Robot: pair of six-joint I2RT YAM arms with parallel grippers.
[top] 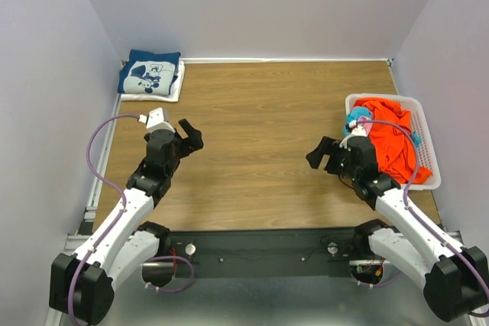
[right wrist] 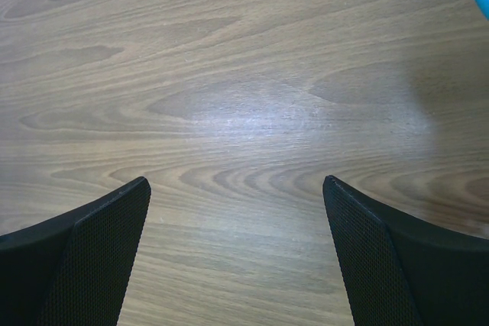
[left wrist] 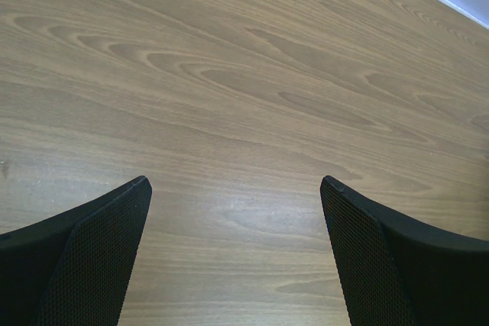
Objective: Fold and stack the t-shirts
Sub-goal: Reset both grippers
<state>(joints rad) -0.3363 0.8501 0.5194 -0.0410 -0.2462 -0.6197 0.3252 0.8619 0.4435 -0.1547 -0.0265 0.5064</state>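
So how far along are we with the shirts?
Done: a navy shirt lies folded on a white one in the far left corner. In hand: nothing; the left fingers and right fingers are open and empty over bare table. Left: the orange shirt and a teal one lie crumpled in the basket.

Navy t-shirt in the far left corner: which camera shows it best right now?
Top external. It shows the navy t-shirt whole, folded, lying on a white t-shirt. The two wrist views look down at the table and show nothing of that shirt.
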